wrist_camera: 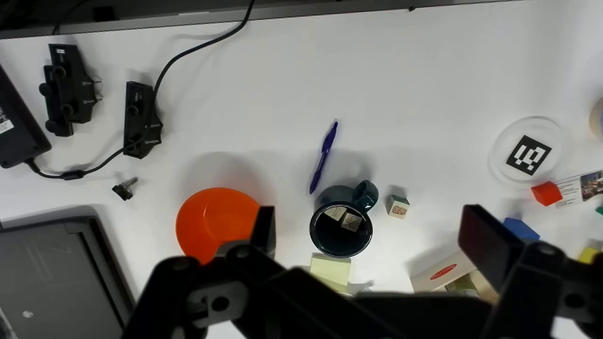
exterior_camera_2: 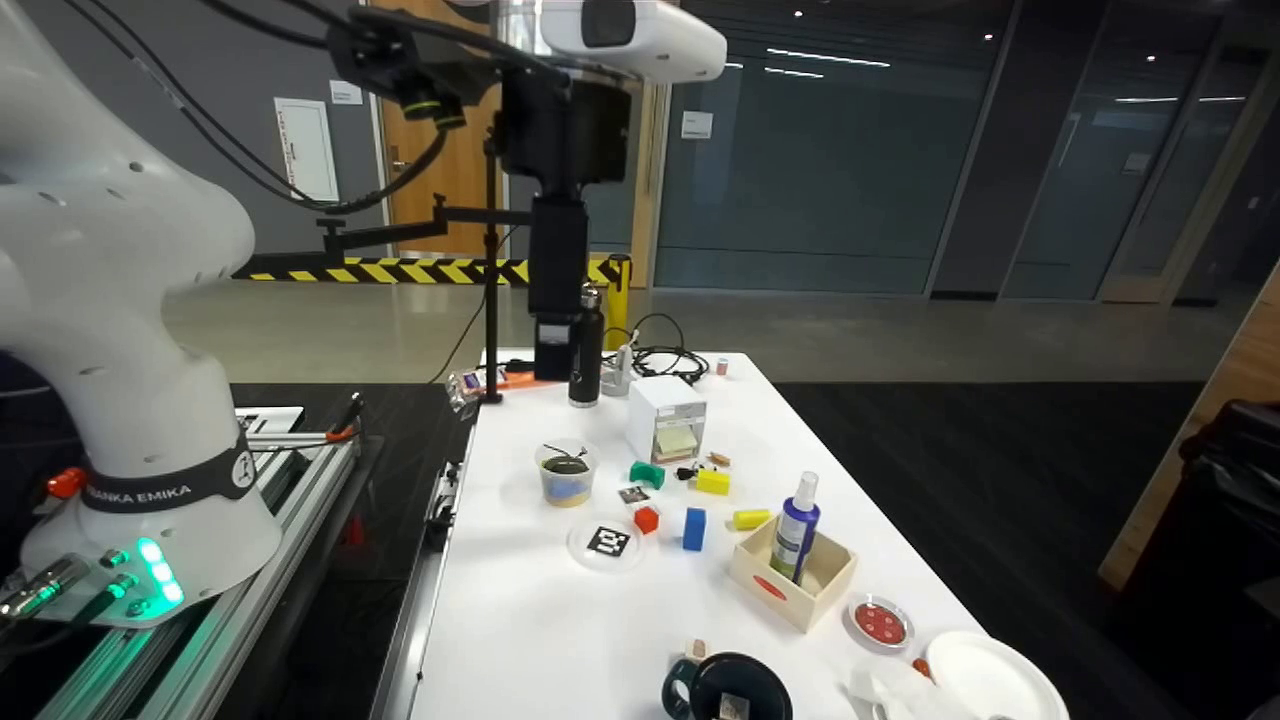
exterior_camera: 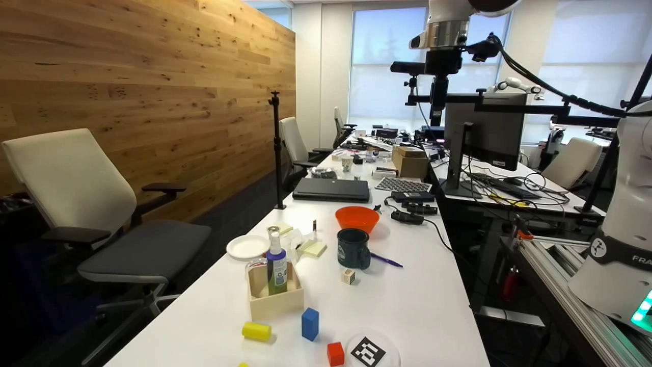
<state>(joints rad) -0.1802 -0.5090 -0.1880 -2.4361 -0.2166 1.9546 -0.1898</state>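
Mug (exterior_camera: 351,252) on white table (exterior_camera: 417,306), wooden wall (exterior_camera: 153,76), shaded windows (exterior_camera: 389,76)

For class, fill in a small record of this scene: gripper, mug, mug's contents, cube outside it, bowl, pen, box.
Gripper: open, empty, above the table
Mug: dark, upright
Contents: two small blocks
Cube outside mug: printed, close by
Bowl: orange, apart from the mug
Pen: purple, lying near the mug
Box: pale, spray bottle inside

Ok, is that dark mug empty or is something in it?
Not empty: looking down from the wrist, two small printed blocks show inside the mug.
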